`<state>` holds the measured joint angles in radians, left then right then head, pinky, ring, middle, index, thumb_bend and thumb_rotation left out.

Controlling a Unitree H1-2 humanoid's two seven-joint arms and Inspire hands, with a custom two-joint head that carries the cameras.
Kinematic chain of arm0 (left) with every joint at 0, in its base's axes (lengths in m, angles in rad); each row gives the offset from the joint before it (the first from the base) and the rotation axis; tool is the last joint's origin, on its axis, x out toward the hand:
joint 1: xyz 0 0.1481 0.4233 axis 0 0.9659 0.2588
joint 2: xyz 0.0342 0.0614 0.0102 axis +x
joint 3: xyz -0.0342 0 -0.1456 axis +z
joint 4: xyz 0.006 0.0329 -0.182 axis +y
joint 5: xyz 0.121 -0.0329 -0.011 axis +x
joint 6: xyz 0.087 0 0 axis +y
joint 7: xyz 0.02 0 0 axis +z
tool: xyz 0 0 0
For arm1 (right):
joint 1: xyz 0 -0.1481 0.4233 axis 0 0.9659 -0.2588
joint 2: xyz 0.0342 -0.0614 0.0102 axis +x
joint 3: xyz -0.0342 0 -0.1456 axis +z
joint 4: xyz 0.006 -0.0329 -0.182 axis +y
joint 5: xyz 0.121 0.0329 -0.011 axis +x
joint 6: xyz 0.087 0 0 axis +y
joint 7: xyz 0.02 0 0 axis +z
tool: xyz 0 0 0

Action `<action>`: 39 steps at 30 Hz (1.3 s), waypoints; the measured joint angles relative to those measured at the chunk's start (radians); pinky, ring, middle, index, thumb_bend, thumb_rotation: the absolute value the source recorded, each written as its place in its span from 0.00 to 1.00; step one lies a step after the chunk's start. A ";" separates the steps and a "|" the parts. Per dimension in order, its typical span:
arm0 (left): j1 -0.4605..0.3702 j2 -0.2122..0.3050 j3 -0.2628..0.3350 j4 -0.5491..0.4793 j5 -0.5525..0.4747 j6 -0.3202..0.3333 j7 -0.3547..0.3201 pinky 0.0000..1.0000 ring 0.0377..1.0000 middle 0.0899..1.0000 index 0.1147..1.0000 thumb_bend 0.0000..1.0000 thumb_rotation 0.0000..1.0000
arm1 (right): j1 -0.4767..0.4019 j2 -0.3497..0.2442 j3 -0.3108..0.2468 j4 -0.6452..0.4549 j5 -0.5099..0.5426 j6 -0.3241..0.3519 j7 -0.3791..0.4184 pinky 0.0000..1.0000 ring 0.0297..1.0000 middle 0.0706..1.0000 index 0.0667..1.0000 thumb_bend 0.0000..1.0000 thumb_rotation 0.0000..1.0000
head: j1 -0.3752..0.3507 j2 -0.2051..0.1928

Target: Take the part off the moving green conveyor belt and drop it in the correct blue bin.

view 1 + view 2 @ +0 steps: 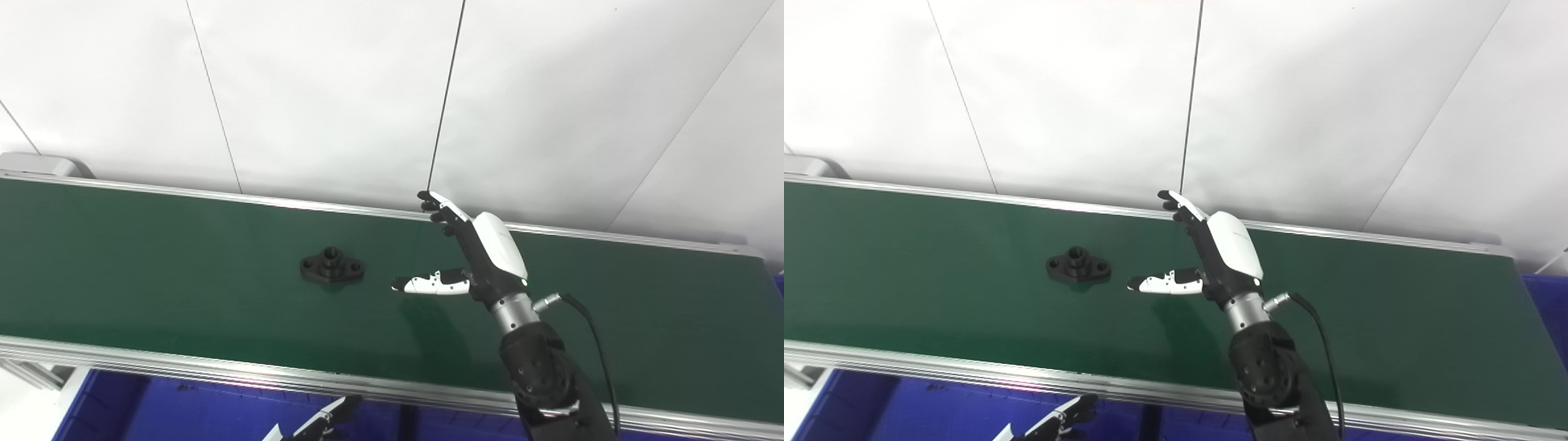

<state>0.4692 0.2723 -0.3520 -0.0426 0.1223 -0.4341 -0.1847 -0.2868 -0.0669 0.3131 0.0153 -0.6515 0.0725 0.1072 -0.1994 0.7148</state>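
Right hand (pixel 484 257) is hovering spread, empty, beside black flanged part (pixel 331 267) on belt (pixel 153 294); should be timing closure around its hub. Left hand (pixel 321 422) barely showing, state unclear.

No text, label, brand, number or sign can be read anywhere — not on the green conveyor belt (pixel 184 294), the black part (pixel 331 266), the white wall panels (pixel 331 92), the blue bin (pixel 184 410) or the right hand (pixel 471 257).
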 measured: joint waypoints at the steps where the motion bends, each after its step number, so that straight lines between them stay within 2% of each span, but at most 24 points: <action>1: 0.000 0.003 -0.003 0.000 -0.005 0.000 -0.003 0.89 0.94 0.95 0.91 0.84 0.22 | -0.010 -0.002 0.005 0.012 0.000 0.000 0.004 0.71 0.80 0.83 0.85 0.83 0.31 | 0.003 0.000; 12: -0.003 0.005 -0.011 -0.004 0.006 0.000 0.000 0.89 0.93 0.94 0.91 0.86 0.30 | -0.088 -0.020 0.057 0.159 -0.025 -0.001 0.018 0.70 0.77 0.81 0.84 0.83 0.23 | 0.018 0.011; 16: -0.004 0.001 -0.017 -0.005 0.016 0.000 0.003 0.93 0.95 0.95 0.92 0.85 0.29 | -0.114 -0.025 0.075 0.203 -0.032 -0.004 0.011 0.70 0.77 0.80 0.82 0.83 0.22 | 0.023 0.014; 25: -0.004 -0.011 -0.018 -0.011 0.022 0.000 0.002 0.91 0.94 0.94 0.91 0.85 0.30 | -0.169 -0.031 0.122 0.280 -0.044 -0.005 0.014 0.67 0.76 0.79 0.81 0.83 0.21 | 0.045 0.023; 32: 0.000 -0.019 -0.017 -0.020 0.021 0.001 -0.002 0.91 0.94 0.94 0.90 0.86 0.28 | -0.211 -0.039 0.150 0.342 -0.044 -0.006 0.020 0.69 0.76 0.79 0.81 0.82 0.20 | 0.060 0.031; 39: 0.006 -0.041 -0.017 -0.044 0.022 0.005 -0.006 0.94 0.96 0.95 0.91 0.84 0.27 | -0.226 -0.048 0.174 0.375 -0.044 -0.008 0.023 0.68 0.76 0.78 0.80 0.80 0.17 | 0.078 0.040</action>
<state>0.4754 0.2313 -0.3687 -0.0868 0.1446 -0.4289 -0.1909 -0.5128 -0.1150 0.4875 0.3903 -0.6952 0.0648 0.1300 -0.1212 0.7547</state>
